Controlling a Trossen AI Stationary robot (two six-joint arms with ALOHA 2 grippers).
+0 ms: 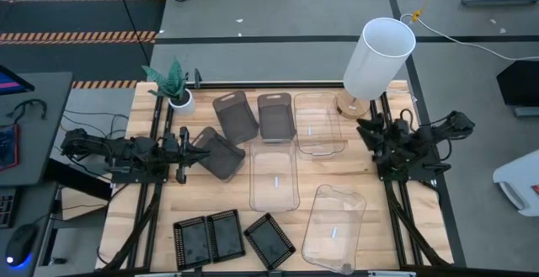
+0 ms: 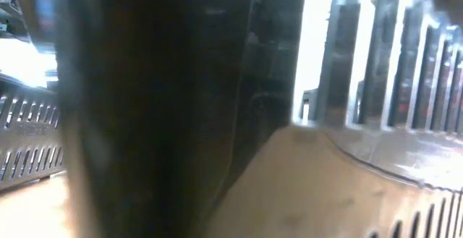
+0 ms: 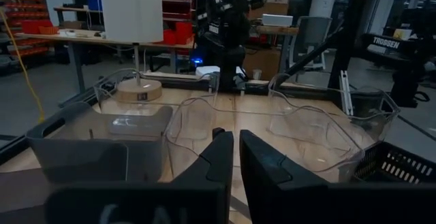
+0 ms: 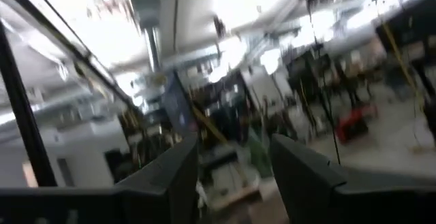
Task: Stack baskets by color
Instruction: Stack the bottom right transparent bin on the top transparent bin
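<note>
Left gripper fingers shut, empty, above tilted grey basket — other grey baskets lie ahead, long axes away. Right gripper open, empty.

mesh baskets front-left | clear baskets centre | cylinder back-right

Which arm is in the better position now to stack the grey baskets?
The left, probably. The left gripper is above a tilted grey basket, beside the two other grey baskets. The right gripper is open, near the white cylinder, farther from them.
</note>
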